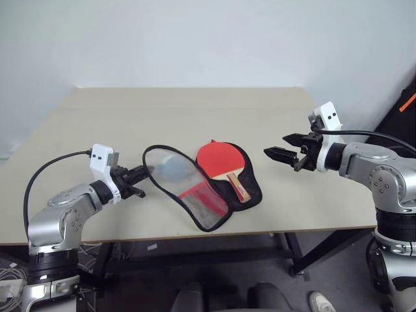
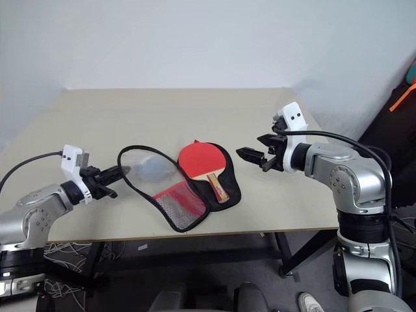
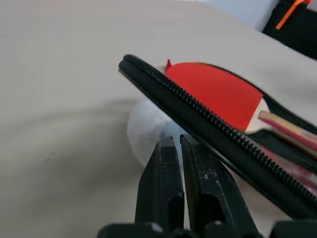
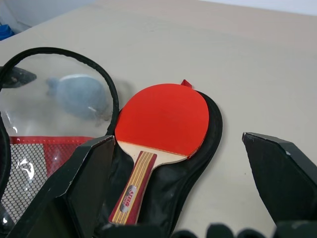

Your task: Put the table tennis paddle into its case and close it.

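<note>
While the case (image 1: 205, 188) lay unzipped and spread open on the beige table (image 1: 130, 117), the table tennis paddle (image 1: 224, 162) rested red face up in its black-lined half, the striped wooden handle pointing toward the robot and the blade's far edge lying over the case's rim. The left gripper (image 1: 144, 172) had its black fingers (image 3: 166, 188) clenched together at the raised zip edge of the case's transparent flap; whether they pinched the edge itself could not be told. The right gripper (image 1: 284, 148) hovered above the table just beside the paddle's half, apart from it, its jaws released and spread wide. Small lettering ran along the paddle handle, too small to read. A whitish-grey lump (image 4: 79, 94) lay on the table, seen through the clear flap, and a red mesh pocket (image 1: 198, 195) sat at the flap's narrow end. Nothing lay between the right gripper and the paddle.
</note>
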